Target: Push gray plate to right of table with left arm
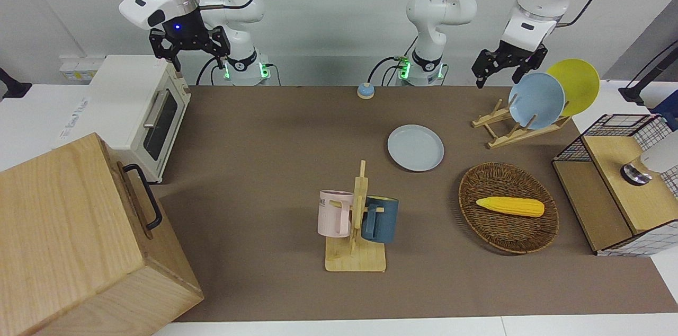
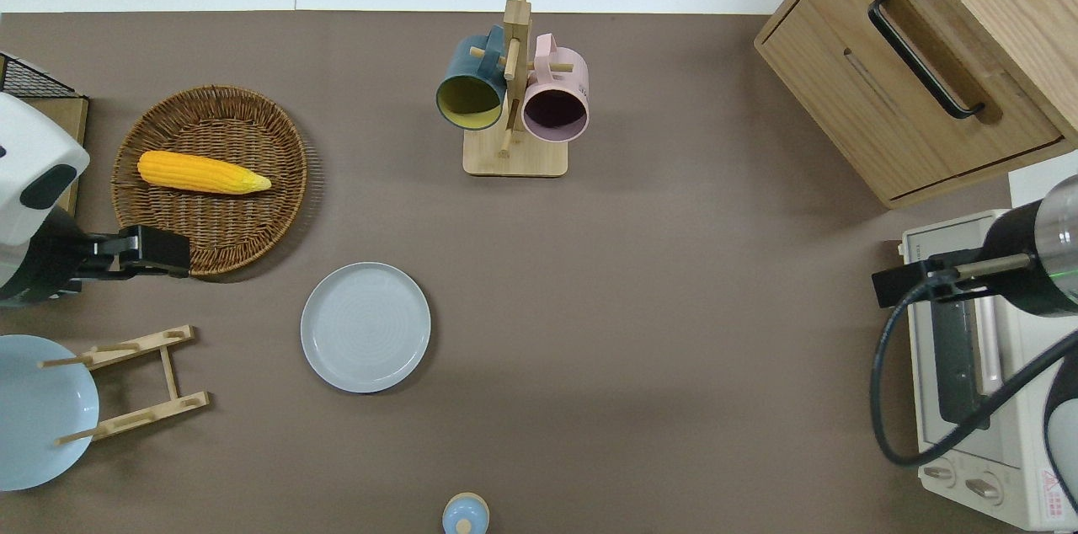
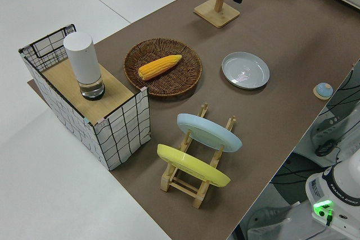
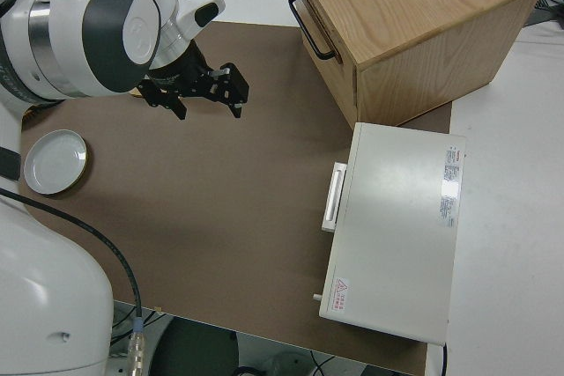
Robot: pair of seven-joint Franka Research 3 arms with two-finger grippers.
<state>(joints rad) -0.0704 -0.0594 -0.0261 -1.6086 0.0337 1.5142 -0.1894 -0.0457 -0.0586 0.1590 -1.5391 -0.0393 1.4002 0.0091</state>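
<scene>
A brown-matted table [image 1: 275, 129] carries a gray plate [image 1: 416, 147] lying flat, between the wicker basket [image 1: 508, 208] and the plate rack [image 1: 516, 126], nearer the middle. The left gripper [image 1: 506, 68] hangs raised with jaws open, empty, well apart from the plate. The right arm is parked. Some writing is legible.

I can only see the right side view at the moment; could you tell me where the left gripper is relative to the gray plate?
Observer: The left gripper is up in the air over the wicker basket's rim, apart from the gray plate.
Operator: Is anything in that basket?
Observer: One corn cob lies in it.
Operator: What else stands near the plate?
Observer: A wooden plate rack stands toward the left arm's end, holding a blue plate and a yellow plate.
</scene>
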